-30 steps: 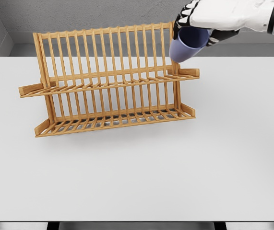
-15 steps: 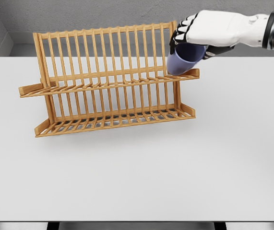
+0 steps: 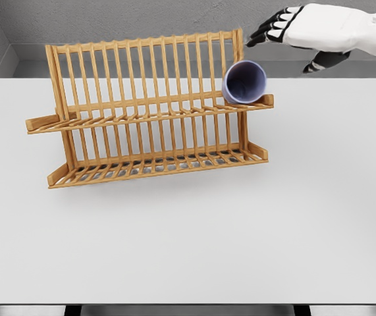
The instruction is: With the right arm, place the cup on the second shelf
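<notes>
Broadly, a white surface [image 3: 188, 237] carries a wooden two-tier rack [image 3: 148, 112] standing near its far edge. Above the rack's right end, the right hand [image 3: 306, 29] reaches in from the upper right, palm down, fingers spread and holding nothing. Below and left of it, apart, the blue cup [image 3: 244, 82] sits on the upper shelf's right end, mouth facing the camera.
</notes>
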